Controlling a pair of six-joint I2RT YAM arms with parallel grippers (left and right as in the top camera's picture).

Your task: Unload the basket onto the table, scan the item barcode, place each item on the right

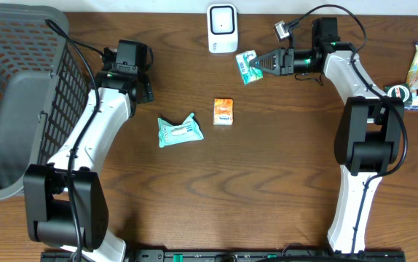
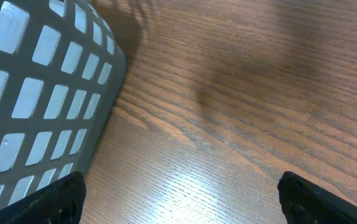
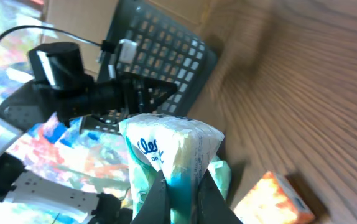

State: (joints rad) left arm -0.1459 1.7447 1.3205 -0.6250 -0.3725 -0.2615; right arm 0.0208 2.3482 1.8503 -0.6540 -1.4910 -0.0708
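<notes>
- One packet (image 1: 248, 65) is clamped in the right gripper (image 1: 261, 64), presented just right of the scanner (image 1: 222, 28).
- The left gripper (image 2: 181, 202) is spread, empty.
- Next, its barcode probably needs facing toward the scanner.

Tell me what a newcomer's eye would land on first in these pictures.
The right tool pinches a green-and-white packet just beside the white scanner, at the top middle of the overhead view. A big grey basket fills the left side, with the left tool open beside it. A teal packet and an orange box lie apart in the middle.
</notes>
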